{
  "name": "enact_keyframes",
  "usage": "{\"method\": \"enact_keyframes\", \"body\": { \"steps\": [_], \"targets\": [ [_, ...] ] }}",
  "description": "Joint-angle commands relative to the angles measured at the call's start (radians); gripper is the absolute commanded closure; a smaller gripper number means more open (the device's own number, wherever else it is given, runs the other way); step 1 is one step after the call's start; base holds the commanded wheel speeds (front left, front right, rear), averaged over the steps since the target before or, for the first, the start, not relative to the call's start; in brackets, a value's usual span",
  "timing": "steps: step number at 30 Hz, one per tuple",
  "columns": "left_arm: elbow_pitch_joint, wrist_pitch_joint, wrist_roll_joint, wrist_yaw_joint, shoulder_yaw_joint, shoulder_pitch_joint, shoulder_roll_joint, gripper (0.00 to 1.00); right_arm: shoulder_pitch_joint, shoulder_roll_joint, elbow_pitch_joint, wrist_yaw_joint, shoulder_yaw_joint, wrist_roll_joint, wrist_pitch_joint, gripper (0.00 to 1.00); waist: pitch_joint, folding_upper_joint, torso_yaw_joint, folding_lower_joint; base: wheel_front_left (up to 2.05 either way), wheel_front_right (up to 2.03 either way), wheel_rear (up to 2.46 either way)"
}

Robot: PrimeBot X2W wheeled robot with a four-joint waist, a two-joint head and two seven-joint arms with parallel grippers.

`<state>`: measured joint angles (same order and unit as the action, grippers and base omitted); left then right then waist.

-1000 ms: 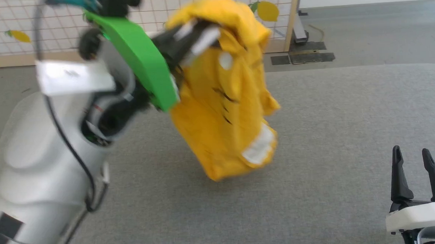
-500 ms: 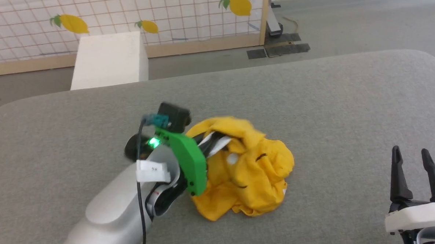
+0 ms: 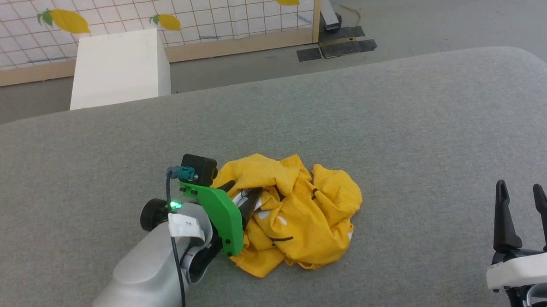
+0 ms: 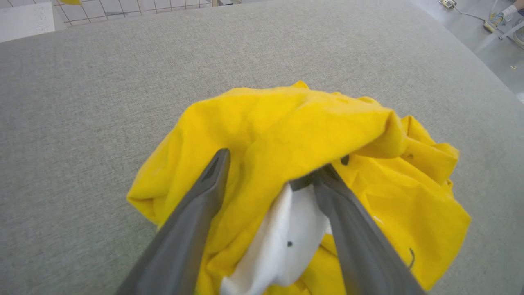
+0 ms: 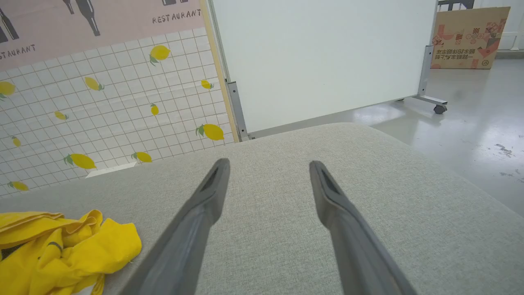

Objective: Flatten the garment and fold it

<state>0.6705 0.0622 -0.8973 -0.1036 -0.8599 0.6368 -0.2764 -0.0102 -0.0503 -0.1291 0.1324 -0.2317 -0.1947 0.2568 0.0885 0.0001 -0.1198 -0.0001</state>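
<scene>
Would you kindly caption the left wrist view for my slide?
Open left gripper amid the folds of the crumpled yellow garment on a grey fabric surface.

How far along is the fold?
Done: only that the shirt lies on the table, in a crumpled heap. In hand: the left gripper sits open in the cloth, one fold draped over a finger, nothing clamped; the right gripper is open, off to the side. Left: all the flattening and folding.

- Left gripper [image 4: 270, 164] reaches forward and down over the near middle, its fingers [image 4: 204, 196] spread wide apart.
- Right gripper [image 3: 521, 193] rests at the near right, fingers pointing away, parted.
</scene>
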Motion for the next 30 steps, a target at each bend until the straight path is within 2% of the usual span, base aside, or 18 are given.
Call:
{"method": "enact_keyframes", "body": {
  "steps": [1,6,10,11,12,15,16,17,21,24,30],
  "targets": [
    [-0.001,-0.022,0.002,-0.008,-0.002,0.02,0.003,0.0,0.009,0.0,0.003,-0.002,-0.003,0.002,0.005,0.0,-0.005,-0.0001,0.011,0.0001,0.0,0.0,0.0],
    [-0.069,-0.059,-0.006,-0.021,-0.01,0.034,-0.015,0.0,0.002,0.0,0.005,-0.002,-0.017,0.006,0.005,0.0,-0.021,-0.0001,0.038,0.0001,0.0,0.0,0.0],
    [-0.185,-0.122,-0.015,-0.022,0.01,0.002,-0.073,0.0,-0.009,0.0,0.004,-0.002,-0.024,0.007,0.005,0.0,-0.034,-0.0001,0.055,0.0001,0.0,0.0,0.0],
    [-0.22,-0.151,-0.017,-0.011,0.027,-0.018,-0.091,0.0,-0.012,0.0,0.004,-0.002,-0.026,0.006,0.005,0.0,-0.037,-0.0001,0.06,0.0001,0.0,0.0,0.0],
    [-0.249,-0.176,-0.016,0.003,0.039,-0.036,-0.107,0.0,-0.015,0.0,0.005,-0.002,-0.026,0.006,0.005,0.0,-0.04,-0.0001,0.064,0.0001,0.0,0.0,0.0],
    [-0.351,-0.273,0.005,0.082,0.09,-0.12,-0.16,0.0,-0.027,0.0,0.006,-0.002,-0.03,0.007,0.005,0.0,-0.051,-0.0001,0.079,0.0001,0.0,0.0,0.0],
    [-0.46,-0.318,0.047,0.171,0.171,-0.226,-0.201,0.0,-0.032,0.0,0.008,-0.002,-0.03,0.007,0.005,0.0,-0.055,-0.0001,0.088,0.0001,0.0,0.0,0.0],
    [-0.594,-0.323,0.126,0.229,0.313,-0.343,-0.194,0.0,-0.035,0.0,0.012,-0.002,-0.032,0.007,0.005,0.0,-0.055,-0.0001,0.098,0.0001,0.0,0.0,0.0],
    [-0.747,-0.324,0.283,0.249,0.517,-0.544,-0.12,0.0,-0.041,0.0,0.013,-0.002,-0.036,0.009,0.005,0.0,-0.061,-0.0001,0.112,0.0001,0.0,0.0,0.0],
    [-0.806,-0.324,0.392,0.228,0.657,-0.681,-0.03,0.0,-0.049,0.0,0.011,-0.002,-0.034,0.011,0.005,0.0,-0.072,-0.0001,0.119,0.0001,0.0,0.0,0.0],
    [-0.778,-0.324,0.572,0.136,0.77,-0.856,0.088,0.0,-0.077,0.0,-0.003,-0.002,-0.021,0.013,0.005,0.0,-0.102,-0.0001,0.131,0.0001,0.0,0.0,0.0]
  ]
}}
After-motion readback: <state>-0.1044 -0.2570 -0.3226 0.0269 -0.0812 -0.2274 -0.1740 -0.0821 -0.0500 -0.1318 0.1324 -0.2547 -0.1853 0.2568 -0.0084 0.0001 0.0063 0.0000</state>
